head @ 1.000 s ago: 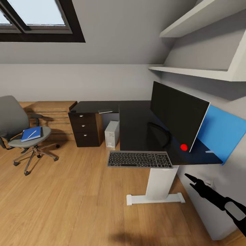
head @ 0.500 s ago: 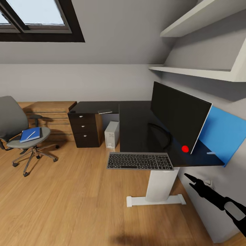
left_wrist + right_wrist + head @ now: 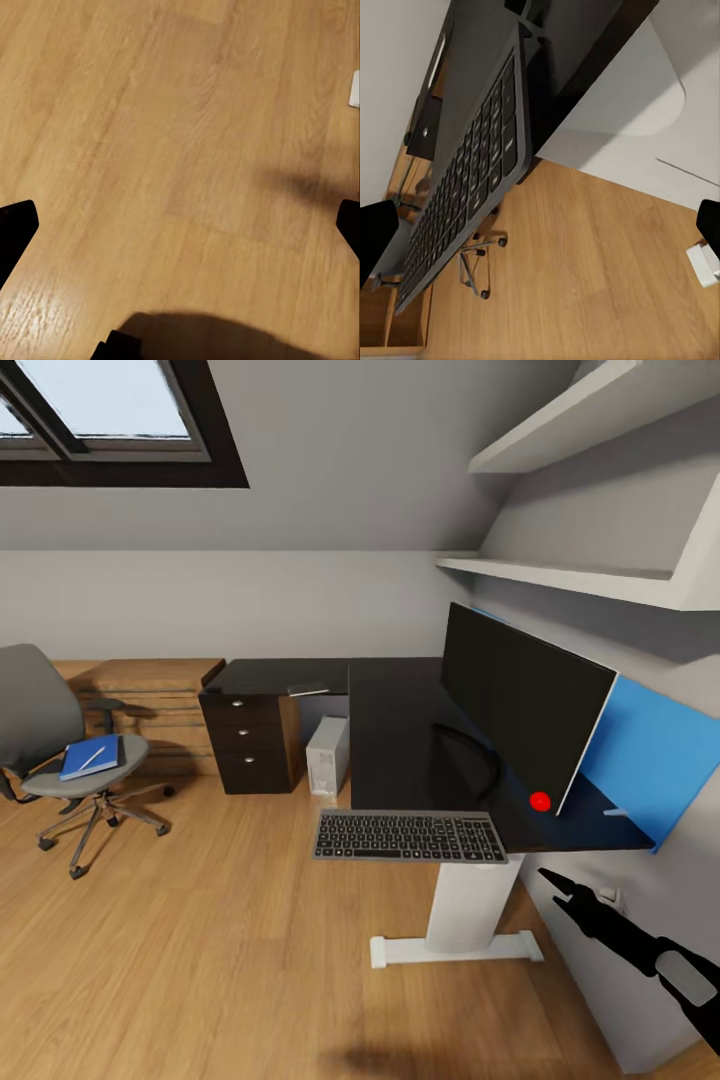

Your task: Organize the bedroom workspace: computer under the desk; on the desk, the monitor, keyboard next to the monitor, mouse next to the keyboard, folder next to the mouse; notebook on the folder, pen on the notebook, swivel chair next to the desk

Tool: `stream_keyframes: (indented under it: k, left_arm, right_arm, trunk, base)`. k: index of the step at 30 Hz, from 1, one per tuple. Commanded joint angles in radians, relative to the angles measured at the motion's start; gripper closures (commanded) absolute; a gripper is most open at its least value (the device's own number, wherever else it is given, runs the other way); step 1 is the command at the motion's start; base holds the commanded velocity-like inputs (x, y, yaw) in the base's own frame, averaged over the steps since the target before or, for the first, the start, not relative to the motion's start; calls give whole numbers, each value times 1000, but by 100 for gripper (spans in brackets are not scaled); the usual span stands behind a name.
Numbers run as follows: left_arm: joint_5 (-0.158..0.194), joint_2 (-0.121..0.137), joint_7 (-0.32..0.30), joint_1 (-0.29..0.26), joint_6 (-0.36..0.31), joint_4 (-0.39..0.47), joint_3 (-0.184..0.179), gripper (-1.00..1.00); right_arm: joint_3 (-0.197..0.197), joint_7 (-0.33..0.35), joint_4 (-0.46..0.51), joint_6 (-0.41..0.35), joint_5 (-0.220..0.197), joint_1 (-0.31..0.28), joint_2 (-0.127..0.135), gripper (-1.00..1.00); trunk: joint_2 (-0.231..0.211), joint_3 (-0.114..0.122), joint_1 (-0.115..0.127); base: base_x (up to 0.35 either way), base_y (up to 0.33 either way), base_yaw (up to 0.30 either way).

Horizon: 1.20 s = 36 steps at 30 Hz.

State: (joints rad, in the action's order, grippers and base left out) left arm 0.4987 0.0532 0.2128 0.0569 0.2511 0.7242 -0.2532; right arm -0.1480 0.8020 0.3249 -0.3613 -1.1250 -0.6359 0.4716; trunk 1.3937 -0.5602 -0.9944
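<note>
Presently, the right gripper [image 3: 556, 884] hangs low at the near right, below the desk's near edge, its fingers [image 3: 375, 236] spread wide and holding nothing. The left gripper's fingers [image 3: 15, 232] are likewise spread apart and empty over the bare wooden floor [image 3: 180, 150].

- Keyboard [image 3: 410, 836]: dark grey with black keys, at the near edge of the desk [image 3: 400, 730], overhanging it toward the viewer; seen edge-on from below in the right wrist view [image 3: 465, 202].
- Monitor [image 3: 520, 705]: upright on the right part of the desk, black screen facing left, with a red dot at its near lower corner.
- Computer [image 3: 327, 753]: light grey tower on the floor under the desk, just right of the dark drawers [image 3: 245, 745].
- Swivel chair [image 3: 60, 750]: far left, well apart from the desk.
- Folder [image 3: 90, 756]: blue, flat on the chair seat, with the white pen [image 3: 93, 756] lying on top.
- Blue panel [image 3: 645, 760]: leaning against the right wall behind the monitor.
- White shelves [image 3: 600, 480]: on the right wall above the desk.
</note>
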Motion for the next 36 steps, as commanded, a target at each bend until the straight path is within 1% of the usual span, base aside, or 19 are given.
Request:
stream_keyframes:
  k: [1,10,16,20,23,24,25,28,36]
  left_arm:
    - [9,0,9,0,4,2,-8,-100]
    - [9,-3,10,0,-1,1,-8,-100]
    - [11,-1,10,0,4,0,-6,-100]
    - [12,-1,10,0,4,-4,-6,-100]
    - [11,-1,10,0,5,-4,-6,-100]
    - [11,-1,10,0,5,-5,-6,-100]
    - [10,-1,10,0,5,-5,-6,-100]
    - [9,-1,10,0,5,-5,-7,-100]
    - [9,-1,10,0,5,-5,-7,-100]
  right_arm:
    - [-5,1,-2,-6,-11,-1,1,-100]
    - [-6,1,-4,-5,-6,-1,-2,-100]
    - [-8,0,-6,-2,-7,-1,-4,-100]
    - [-9,-2,-6,-1,-7,-1,-6,-100]
    - [-10,-5,-16,2,-4,-1,-26,-100]
    - [-10,-8,-34,4,-3,-1,-37,-100]
    - [-10,-8,-38,5,-2,-1,-39,-100]
    - [-10,-9,-44,4,-2,-1,-42,-100]
    - [-10,-9,-45,4,-1,-1,-42,-100]
  trunk:
    - [-7,2,4]
    - [-70,31,38]
    - [-70,31,38]
    - [-70,31,38]
    - [-70,31,38]
    - [-70,31,38]
    - [-70,31,38]
    - [-70,31,38]
    - [-70,31,38]
  base:
    - [0,0,0]
    - [0,0,0]
    - [13,0,0]
    - [203,0,0]
    - [109,0,0]
    - [102,0,0]
    - [183,0,0]
    - [172,0,0]
    - [32,0,0]
